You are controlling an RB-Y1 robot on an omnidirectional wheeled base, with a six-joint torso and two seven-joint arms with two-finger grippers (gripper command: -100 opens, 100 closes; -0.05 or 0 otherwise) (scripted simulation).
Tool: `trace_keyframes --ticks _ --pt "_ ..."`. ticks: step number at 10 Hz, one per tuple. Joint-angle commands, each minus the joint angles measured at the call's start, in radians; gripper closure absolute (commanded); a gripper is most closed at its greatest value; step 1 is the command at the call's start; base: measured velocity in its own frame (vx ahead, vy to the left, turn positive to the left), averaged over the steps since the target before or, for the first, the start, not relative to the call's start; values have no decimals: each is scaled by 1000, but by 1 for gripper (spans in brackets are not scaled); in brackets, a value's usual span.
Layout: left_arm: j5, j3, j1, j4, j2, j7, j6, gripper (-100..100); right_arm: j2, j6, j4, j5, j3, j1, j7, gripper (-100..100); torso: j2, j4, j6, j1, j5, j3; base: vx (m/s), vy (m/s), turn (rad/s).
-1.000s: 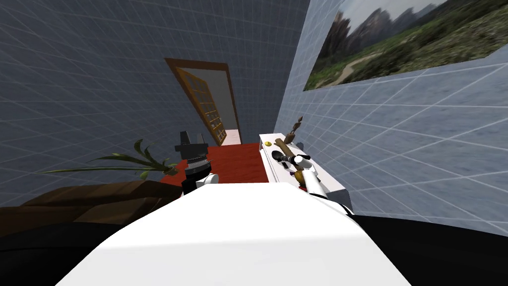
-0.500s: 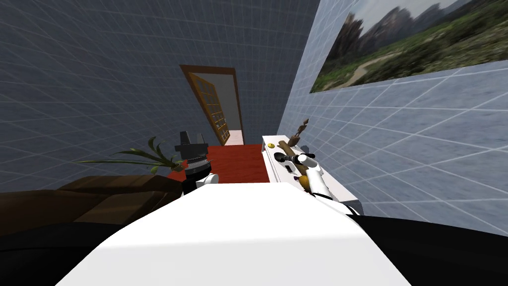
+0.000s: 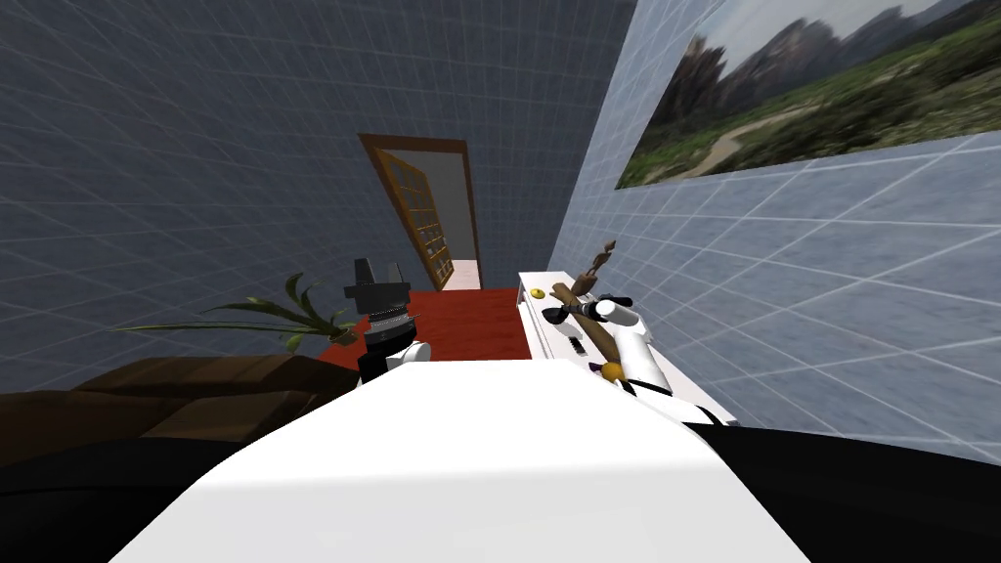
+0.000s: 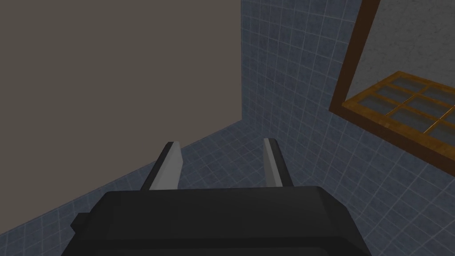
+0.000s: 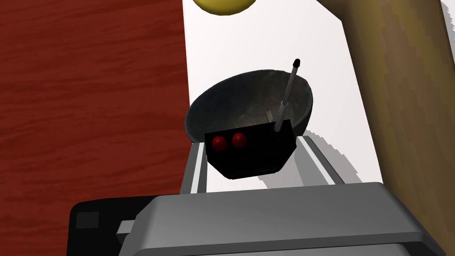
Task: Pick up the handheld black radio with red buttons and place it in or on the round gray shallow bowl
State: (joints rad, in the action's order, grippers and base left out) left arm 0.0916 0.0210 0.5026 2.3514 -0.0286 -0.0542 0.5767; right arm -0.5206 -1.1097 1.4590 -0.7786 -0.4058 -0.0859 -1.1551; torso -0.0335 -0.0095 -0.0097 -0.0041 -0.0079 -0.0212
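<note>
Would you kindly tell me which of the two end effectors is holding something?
The right end effector: it is shut on the black radio with red buttons, close to the dark bowl. The left end effector stands open and empty.

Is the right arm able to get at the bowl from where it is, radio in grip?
Probably yes: the bowl sits just beyond the right gripper, which holds the radio, with nothing between them.

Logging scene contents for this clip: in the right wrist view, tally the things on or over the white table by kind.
Radio: 1, held in the right gripper
Bowl: 1
Yellow round thing: 1
Brown wooden piece: 1
Total: 4
</note>
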Motion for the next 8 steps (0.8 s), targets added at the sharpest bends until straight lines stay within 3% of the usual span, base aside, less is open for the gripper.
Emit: trace_keyframes --ticks 1,3,8 --pt "0 0 0 0 0 0 0 0 -27 -23 26 -29 6 8 -21 100 0 0 0 0 0 0 171 28 -206" --pt "0 0 0 0 0 0 0 0 -55 -45 53 -68 19 12 -35 100 3 0 2 0 -1 2 102 38 -257" --pt "0 0 0 0 0 0 0 0 -113 -92 113 -169 59 20 -56 100 14 3 1 -1 -1 8 17 40 -256"
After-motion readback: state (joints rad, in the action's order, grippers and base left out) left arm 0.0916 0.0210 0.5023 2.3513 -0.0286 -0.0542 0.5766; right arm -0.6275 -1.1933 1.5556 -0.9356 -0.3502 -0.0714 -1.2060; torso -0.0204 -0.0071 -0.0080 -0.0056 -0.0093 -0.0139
